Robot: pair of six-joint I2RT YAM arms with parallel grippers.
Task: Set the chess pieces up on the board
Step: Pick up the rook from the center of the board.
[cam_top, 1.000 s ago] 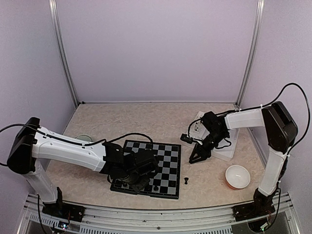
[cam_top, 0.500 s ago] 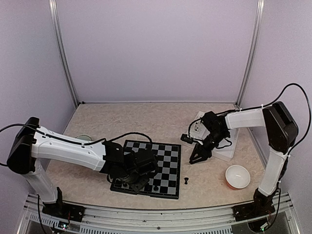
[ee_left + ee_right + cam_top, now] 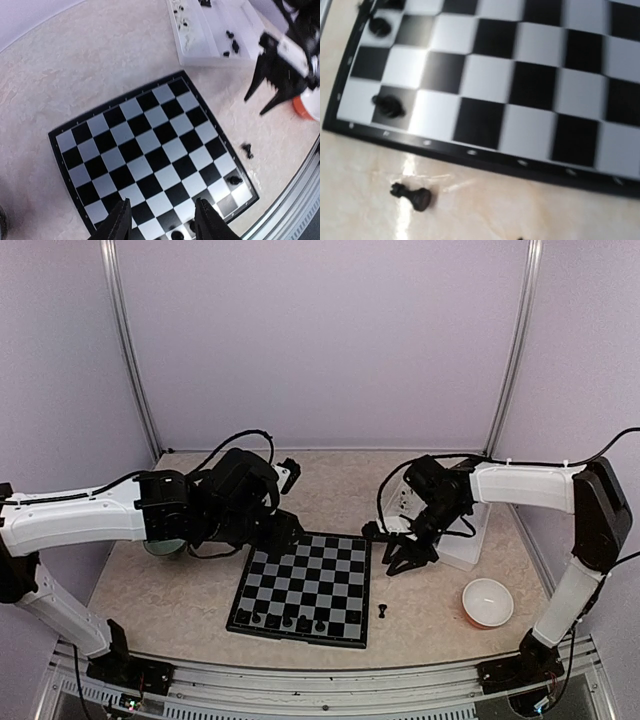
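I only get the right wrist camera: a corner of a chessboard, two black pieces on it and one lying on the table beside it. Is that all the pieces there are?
Observer: No. From the top camera, several black pieces stand along the near edge of the board.
Visitor: Where would any others come from?
Observer: A white tray lies on the table to the board's right, and more black ones sit in its compartments.
Visitor: And the other arm, what is it up to?
Observer: The left pincer hangs above the board, open, with nothing in it.
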